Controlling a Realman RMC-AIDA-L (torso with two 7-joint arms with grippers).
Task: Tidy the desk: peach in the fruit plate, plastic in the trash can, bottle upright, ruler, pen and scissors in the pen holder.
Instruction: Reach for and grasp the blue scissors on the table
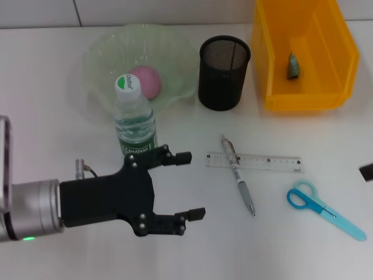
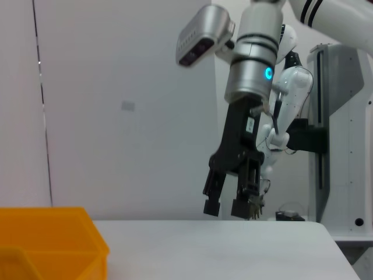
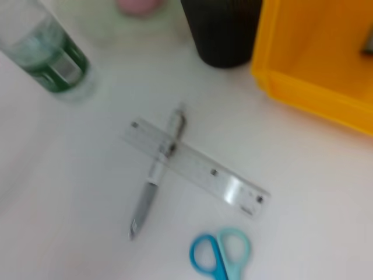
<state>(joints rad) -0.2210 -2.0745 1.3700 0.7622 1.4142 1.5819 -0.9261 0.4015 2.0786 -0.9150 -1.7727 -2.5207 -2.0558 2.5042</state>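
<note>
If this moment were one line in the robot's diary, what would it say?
left gripper: open, beside upright bottle | right gripper: raised | peach: in plate | pen, ruler, scissors: on desk

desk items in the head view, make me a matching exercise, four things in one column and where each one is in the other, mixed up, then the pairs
Things:
1. peach
2. pen
3. bottle
4. scissors

Places:
A. lying across the clear ruler
B. flat on the table, on the robot's right of the ruler
C. in the green fruit plate
D. upright in front of the fruit plate, just beyond the open left gripper

Pairs: 1-C, 2-A, 3-D, 4-B
</note>
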